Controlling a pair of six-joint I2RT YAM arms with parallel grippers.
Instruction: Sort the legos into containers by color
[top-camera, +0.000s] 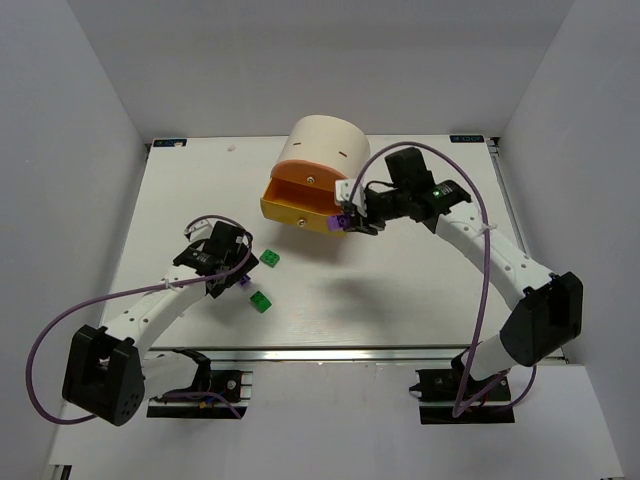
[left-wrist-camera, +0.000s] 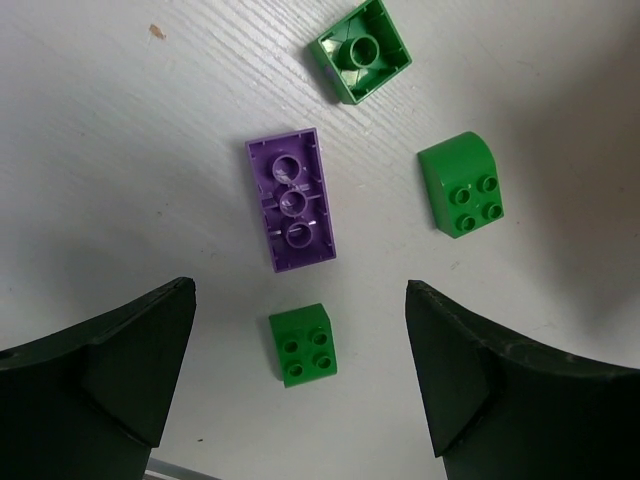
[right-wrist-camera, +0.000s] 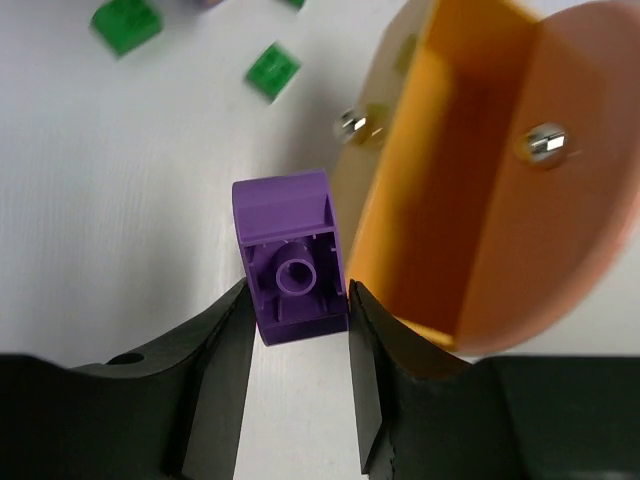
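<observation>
My right gripper (top-camera: 352, 221) is shut on a purple lego (right-wrist-camera: 290, 256), hollow underside towards the camera, held next to the front corner of the open yellow drawer (right-wrist-camera: 440, 180) of the cream drum (top-camera: 325, 145). The orange drawer (right-wrist-camera: 590, 150) above it is closed. My left gripper (left-wrist-camera: 300, 370) is open and empty over a small green lego (left-wrist-camera: 303, 345). Beyond it lie an upturned purple lego (left-wrist-camera: 293, 212), a rounded green lego (left-wrist-camera: 461, 185) and an upturned green lego (left-wrist-camera: 362, 51). In the top view two green legos (top-camera: 270, 258) (top-camera: 260, 302) show beside the left gripper (top-camera: 232, 275).
The open yellow drawer (top-camera: 300, 205) juts out from the drum towards the table's middle, and what shows of its inside is bare. White walls enclose the table on the left, right and back. A metal rail (top-camera: 330, 353) runs along the near edge.
</observation>
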